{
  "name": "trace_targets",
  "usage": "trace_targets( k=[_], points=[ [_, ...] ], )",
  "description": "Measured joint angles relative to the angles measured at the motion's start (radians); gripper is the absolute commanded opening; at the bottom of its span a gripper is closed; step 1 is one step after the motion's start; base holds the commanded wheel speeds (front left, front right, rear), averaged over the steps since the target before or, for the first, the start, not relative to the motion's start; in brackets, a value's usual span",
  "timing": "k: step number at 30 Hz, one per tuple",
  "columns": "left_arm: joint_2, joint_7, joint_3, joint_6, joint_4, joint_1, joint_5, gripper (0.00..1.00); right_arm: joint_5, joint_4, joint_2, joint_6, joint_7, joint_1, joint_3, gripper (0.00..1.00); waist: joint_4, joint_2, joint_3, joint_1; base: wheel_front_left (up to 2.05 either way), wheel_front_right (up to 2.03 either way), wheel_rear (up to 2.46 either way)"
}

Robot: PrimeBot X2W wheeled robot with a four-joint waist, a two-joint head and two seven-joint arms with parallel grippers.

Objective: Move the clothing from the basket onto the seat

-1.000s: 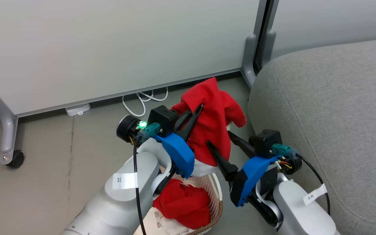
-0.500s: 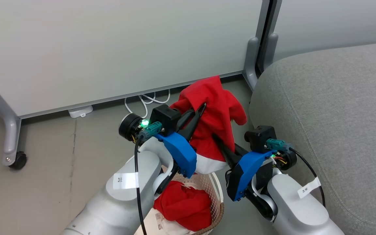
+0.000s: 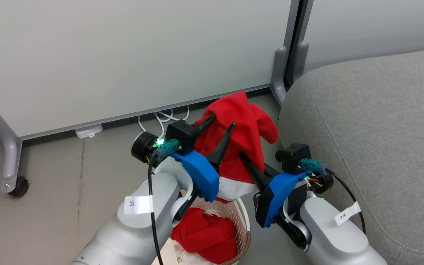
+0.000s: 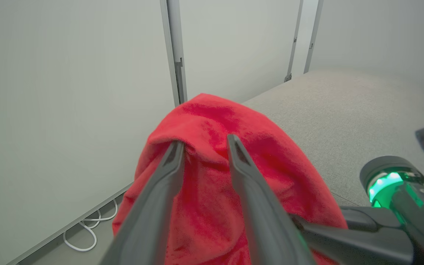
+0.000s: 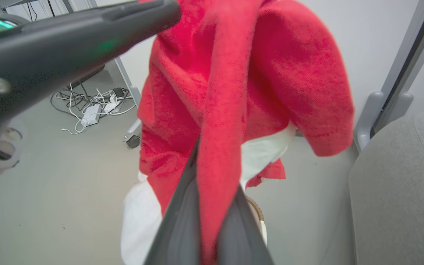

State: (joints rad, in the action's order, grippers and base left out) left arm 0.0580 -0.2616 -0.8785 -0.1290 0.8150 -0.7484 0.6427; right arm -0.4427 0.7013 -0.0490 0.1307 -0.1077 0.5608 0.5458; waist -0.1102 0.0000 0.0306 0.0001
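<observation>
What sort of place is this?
Probably a lab or office mock-up: pale partition panels on grey castor legs, loose white cables on bare grey floor, a large light grey fabric sofa seat.

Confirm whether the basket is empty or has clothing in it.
Not empty: one red garment lies bunched inside the basket; a second garment hangs lifted above it.

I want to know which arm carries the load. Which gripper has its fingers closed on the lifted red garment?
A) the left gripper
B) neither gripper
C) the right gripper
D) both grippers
C: the right gripper has its fingers pressed together on a fold of the lifted red garment, while the fingers of the left gripper stand apart.
</observation>
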Motion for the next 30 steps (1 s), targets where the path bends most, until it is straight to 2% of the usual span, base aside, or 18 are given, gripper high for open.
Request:
trace_targets(
  k=[11,22,30],
  points=[
    [0.016,0.000,0.062,0.007,-0.043,0.038,-0.025,1.00,-0.006,0.023,0.000,0.000,-0.022,0.009,-0.006,0.00,-0.008,0.0000,-0.008,-0.0001,0.00,0.00,0.00],
    [0.095,0.000,0.271,0.058,-0.262,0.277,-0.104,1.00,0.030,0.016,0.000,0.000,-0.035,0.010,-0.069,0.00,-0.005,0.0000,0.001,-0.0001,0.00,0.00,0.00],
    [0.106,-0.001,0.423,0.042,-0.412,0.474,-0.194,1.00,0.060,-0.011,0.000,0.000,-0.034,0.009,-0.120,0.00,0.003,0.0000,0.004,-0.0001,0.00,0.00,0.00]
  ],
)
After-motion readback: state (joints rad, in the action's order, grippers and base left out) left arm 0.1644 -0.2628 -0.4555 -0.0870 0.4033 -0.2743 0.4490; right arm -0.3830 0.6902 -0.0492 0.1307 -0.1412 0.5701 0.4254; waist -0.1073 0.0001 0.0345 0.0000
